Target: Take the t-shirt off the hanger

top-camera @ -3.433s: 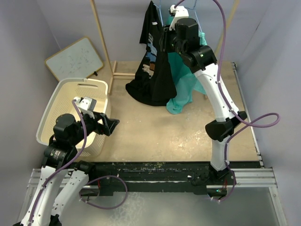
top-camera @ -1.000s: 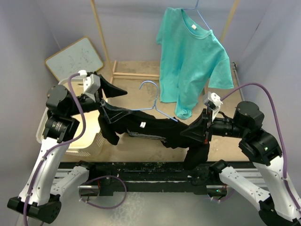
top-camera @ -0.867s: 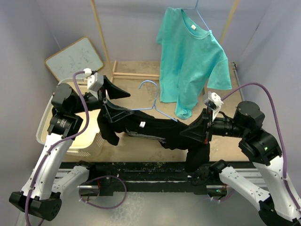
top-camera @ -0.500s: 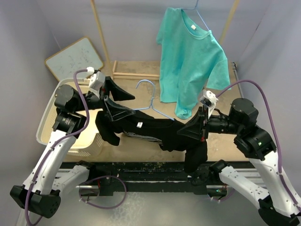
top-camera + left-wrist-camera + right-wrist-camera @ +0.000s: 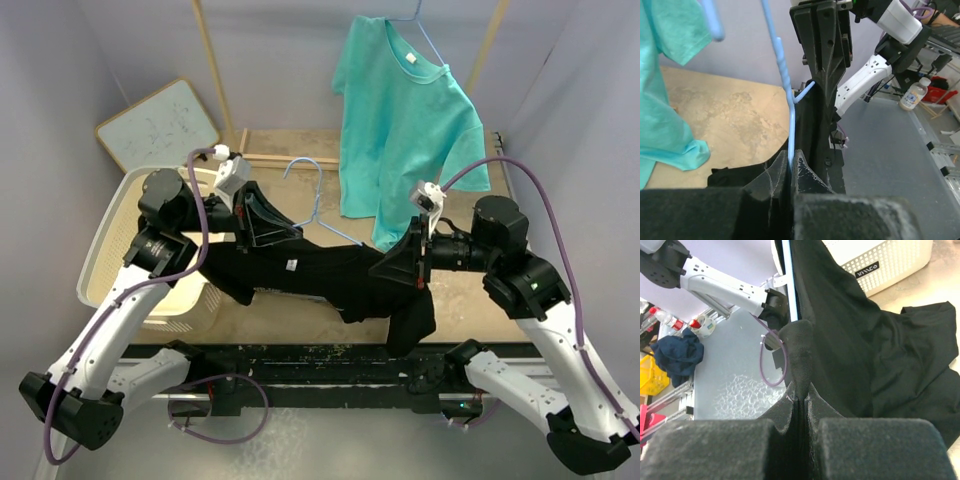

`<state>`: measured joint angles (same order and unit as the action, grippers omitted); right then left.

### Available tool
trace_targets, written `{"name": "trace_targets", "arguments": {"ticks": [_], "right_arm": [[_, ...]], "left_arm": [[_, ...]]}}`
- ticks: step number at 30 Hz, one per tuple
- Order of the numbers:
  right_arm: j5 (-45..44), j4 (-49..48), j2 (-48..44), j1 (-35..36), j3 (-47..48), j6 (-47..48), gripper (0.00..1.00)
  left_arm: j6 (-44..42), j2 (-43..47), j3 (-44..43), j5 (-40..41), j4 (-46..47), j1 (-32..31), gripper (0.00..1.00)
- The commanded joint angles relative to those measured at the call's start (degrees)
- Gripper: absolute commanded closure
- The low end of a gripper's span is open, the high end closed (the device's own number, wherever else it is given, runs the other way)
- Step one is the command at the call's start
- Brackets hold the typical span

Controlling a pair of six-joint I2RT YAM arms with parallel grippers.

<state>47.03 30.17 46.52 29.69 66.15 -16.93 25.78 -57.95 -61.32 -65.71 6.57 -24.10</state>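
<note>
T-shirts, 2: black t-shirt (image 5: 335, 280) stretched mid-air between both grippers, on blue hanger (image 5: 791, 130); teal t-shirt (image 5: 405, 130) hung behind on second hanger (image 5: 433, 45). Blue hanger clamped in left gripper (image 5: 790, 167); black t-shirt pinched by right gripper (image 5: 801, 395). One basket (image 5: 105, 250), left.

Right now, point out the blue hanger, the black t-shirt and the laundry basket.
blue hanger (image 5: 791, 130): left wrist view, straight wire shaft.
black t-shirt (image 5: 330, 275): top external view, stretched body.
laundry basket (image 5: 108, 245): top external view, left wall.

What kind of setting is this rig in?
Likely a lab cell staged as a laundry corner: plain grey walls, cream perforated plastic laundry basket, teal t-shirt hanging on a wooden rack.
</note>
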Motion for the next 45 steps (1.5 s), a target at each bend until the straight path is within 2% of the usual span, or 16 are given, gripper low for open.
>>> {"name": "trace_targets", "arguments": {"ticks": [1,2,3,4,5,7,13,15,17,20,22,23,32,35,40,45], "right_arm": [[-2.9,-5.8,0.0,0.1,0.2,-0.5,1.00],[-4.2,-5.4,-0.1,0.2,-0.2,-0.4,0.99],[-5.8,-4.6,-0.2,0.2,-0.2,-0.2,0.88],[-8.2,-3.6,-0.3,0.2,-0.2,0.1,0.68],[-9.9,-2.7,-0.8,0.2,-0.3,0.6,0.55],[-11.3,-0.4,-2.3,0.2,-0.7,1.0,0.37],[-14.0,1.6,-5.8,0.2,-1.3,1.3,0.29],[-13.8,1.6,-6.2,0.2,-2.3,1.6,0.33],[-13.4,1.6,-5.9,0.2,-2.9,2.3,0.45],[-13.9,2.3,-5.3,0.2,-3.1,3.3,0.70],[-15.1,2.9,-5.5,0.2,-3.4,3.0,0.94],[-17.0,3.0,-5.6,0.2,-3.6,2.6,1.00],[-58.5,9.7,-6.7,0.2,-3.2,-6.2,1.00],[-68.9,11.9,-7.2,0.2,-2.7,-10.2,1.00],[-73.9,13.9,-7.5,0.2,-2.5,-13.2,1.00],[-70.2,13.0,-5.6,0.1,-3.6,-13.2,1.00]], "left_arm": [[-8.8,2.4,-5.4,7.2,-9.5,-0.4,1.00],[-10.2,3.3,-6.2,9.1,-11.5,-0.3,1.00],[-11.6,4.0,-7.0,10.6,-13.4,-0.3,1.00],[-13.2,4.8,-7.8,12.4,-15.3,-0.3,1.00],[-14.6,5.6,-8.7,14.1,-17.4,-0.3,1.00],[-17.0,7.1,-10.1,17.4,-20.5,-0.3,1.00],[-21.2,9.3,-14.1,22.3,-26.5,-0.3,1.00],[-21.1,9.2,-14.7,21.9,-26.7,-0.3,1.00],[-21.0,8.9,-15.4,21.6,-27.3,-0.3,1.00],[-21.4,9.0,-15.9,22.0,-28.2,-0.3,1.00],[-21.9,9.4,-16.2,22.9,-28.9,-0.3,1.00],[-22.2,9.6,-16.5,23.3,-29.4,-0.3,1.00],[-25.4,13.3,-19.3,28.6,-36.1,-0.3,1.00],[-26.2,14.8,-19.2,30.8,-37.6,-0.4,1.00],[-27.5,15.6,-19.9,34.6,-40.2,-0.3,1.00],[-27.1,17.2,-20.5,37.7,-39.1,-0.3,1.00]]}}
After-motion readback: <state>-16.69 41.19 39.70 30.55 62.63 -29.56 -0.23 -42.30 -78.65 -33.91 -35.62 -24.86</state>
